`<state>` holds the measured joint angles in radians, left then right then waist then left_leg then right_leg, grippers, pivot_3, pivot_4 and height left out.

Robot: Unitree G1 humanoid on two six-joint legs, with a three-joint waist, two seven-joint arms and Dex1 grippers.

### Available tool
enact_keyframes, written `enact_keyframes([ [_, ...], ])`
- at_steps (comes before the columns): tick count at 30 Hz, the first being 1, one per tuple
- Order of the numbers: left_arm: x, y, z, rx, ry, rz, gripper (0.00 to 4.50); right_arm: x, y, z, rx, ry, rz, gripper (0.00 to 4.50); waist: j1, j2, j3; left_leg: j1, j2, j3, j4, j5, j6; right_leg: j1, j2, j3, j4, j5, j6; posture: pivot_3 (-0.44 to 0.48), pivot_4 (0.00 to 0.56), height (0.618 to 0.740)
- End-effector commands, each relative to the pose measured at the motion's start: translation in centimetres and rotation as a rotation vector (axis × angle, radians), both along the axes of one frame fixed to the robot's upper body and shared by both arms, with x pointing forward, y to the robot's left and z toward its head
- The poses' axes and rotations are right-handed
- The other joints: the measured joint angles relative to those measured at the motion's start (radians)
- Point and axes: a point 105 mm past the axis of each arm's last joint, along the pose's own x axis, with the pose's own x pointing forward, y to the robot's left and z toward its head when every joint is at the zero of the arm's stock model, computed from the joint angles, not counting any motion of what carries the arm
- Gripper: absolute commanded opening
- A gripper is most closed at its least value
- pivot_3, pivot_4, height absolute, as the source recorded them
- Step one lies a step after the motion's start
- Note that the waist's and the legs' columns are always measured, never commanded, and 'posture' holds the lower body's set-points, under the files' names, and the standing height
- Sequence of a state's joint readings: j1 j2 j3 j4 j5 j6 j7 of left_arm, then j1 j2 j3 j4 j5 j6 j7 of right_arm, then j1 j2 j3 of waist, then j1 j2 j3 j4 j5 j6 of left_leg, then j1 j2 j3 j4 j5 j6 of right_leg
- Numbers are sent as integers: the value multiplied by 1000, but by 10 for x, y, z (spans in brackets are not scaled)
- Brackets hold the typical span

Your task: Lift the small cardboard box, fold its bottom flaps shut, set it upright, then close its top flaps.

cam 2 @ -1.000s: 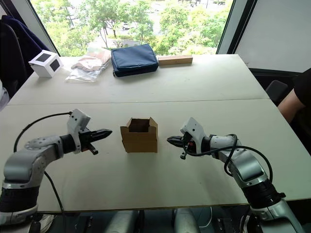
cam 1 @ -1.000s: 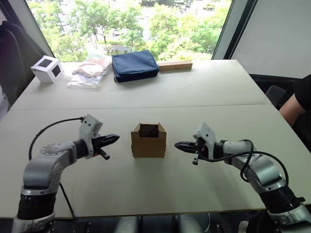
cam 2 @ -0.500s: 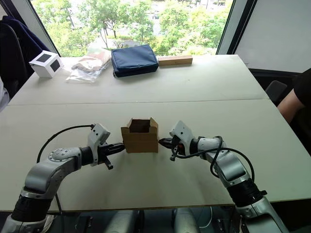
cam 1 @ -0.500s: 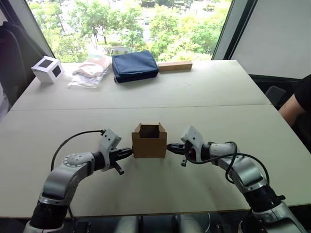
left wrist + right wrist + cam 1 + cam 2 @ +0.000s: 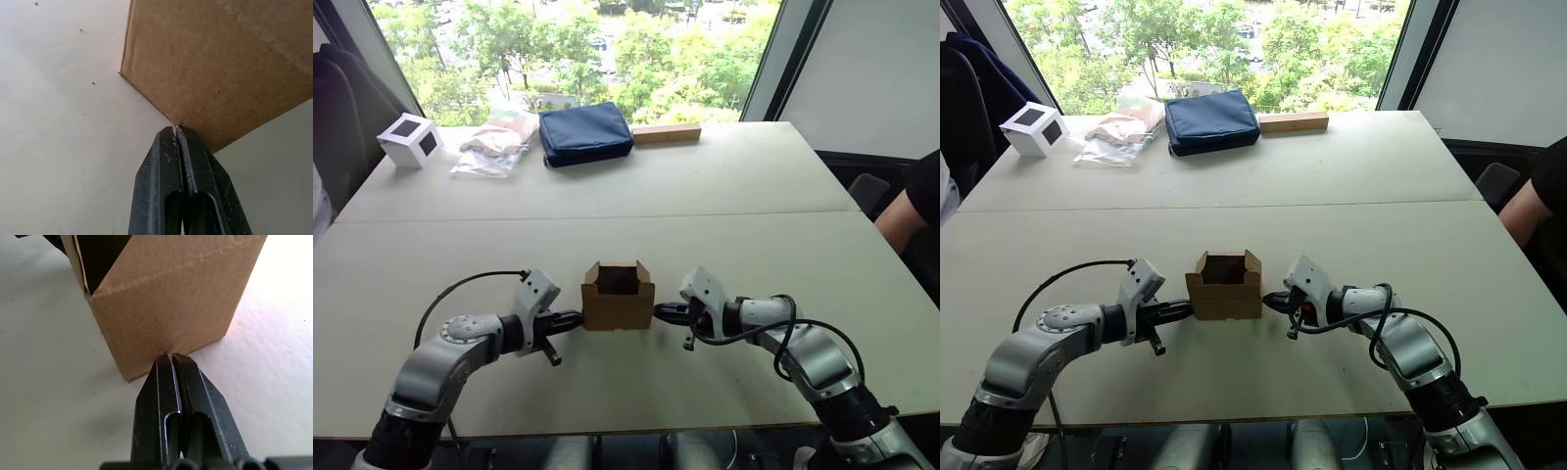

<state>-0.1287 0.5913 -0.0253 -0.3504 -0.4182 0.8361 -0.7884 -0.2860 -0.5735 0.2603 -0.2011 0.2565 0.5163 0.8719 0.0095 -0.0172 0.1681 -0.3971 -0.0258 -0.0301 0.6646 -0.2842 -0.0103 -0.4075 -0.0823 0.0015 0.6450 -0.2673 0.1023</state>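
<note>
The small cardboard box (image 5: 619, 296) is sitting on the pale worktop (image 5: 724, 186), near its front edge, with its open end facing upward and the top flaps (image 5: 618, 269) standing up around the dark opening. Its height and width look about equal, so no long axis is telling. The box is lying directly between the two end effectors. The left end effector (image 5: 578, 317), fingers pressed together and holding nothing, is touching the box's left side low down. The right end effector (image 5: 659, 312), likewise closed and empty, is touching the right side near the base.
</note>
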Motion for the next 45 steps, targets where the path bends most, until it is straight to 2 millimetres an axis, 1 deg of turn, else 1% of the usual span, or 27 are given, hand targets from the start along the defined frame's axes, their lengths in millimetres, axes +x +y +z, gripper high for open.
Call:
enact_keyframes([
  [1,-3,11,8,26,-29,-22,47,2,-7,16,-21,-78,18,0,0,0,0,0,0,0,0,0,0,0,0,0,0,0,0,0,150,737],
  [4,0,27,21,20,-37,-19,47,4,-18,23,-38,-103,13,0,0,0,0,0,0,0,0,0,0,0,0,0,0,0,0,0,150,737],
  [7,4,35,46,-24,-64,-43,47,10,-29,36,-50,-146,3,0,1,0,0,0,0,0,0,0,0,0,0,0,0,0,0,0,150,737],
  [10,8,31,71,-74,-103,-91,47,16,-34,56,-16,-190,-5,0,2,0,0,0,0,0,0,0,0,1,0,-1,-1,0,0,0,150,737],
  [13,9,21,90,-99,-132,-161,47,16,-26,82,69,-212,29,0,0,0,0,0,0,0,0,0,0,1,0,-1,-1,0,0,0,150,737],
  [15,11,16,96,-95,-145,-195,47,13,-18,93,105,-218,56,0,-1,0,0,0,0,0,-1,0,0,1,0,-1,-1,0,0,0,150,737],
  [24,25,4,98,-79,-194,-241,47,5,9,100,159,-212,133,0,-2,0,1,0,1,0,-1,0,0,1,1,-1,-1,0,0,0,150,737],
  [29,28,-7,98,-76,-207,-280,47,7,19,95,158,-204,153,0,-3,0,1,0,0,0,-1,0,0,1,2,-1,-1,0,0,0,150,737],
  [34,29,-13,89,-53,-200,-304,47,9,23,84,133,-194,161,0,-5,0,1,0,0,0,-1,0,0,1,3,-1,-1,0,0,0,150,737],
  [45,36,-21,69,-22,-193,-315,47,13,31,73,140,-169,163,0,-5,0,1,0,0,0,-1,0,0,0,3,-1,0,0,0,0,150,737],
])
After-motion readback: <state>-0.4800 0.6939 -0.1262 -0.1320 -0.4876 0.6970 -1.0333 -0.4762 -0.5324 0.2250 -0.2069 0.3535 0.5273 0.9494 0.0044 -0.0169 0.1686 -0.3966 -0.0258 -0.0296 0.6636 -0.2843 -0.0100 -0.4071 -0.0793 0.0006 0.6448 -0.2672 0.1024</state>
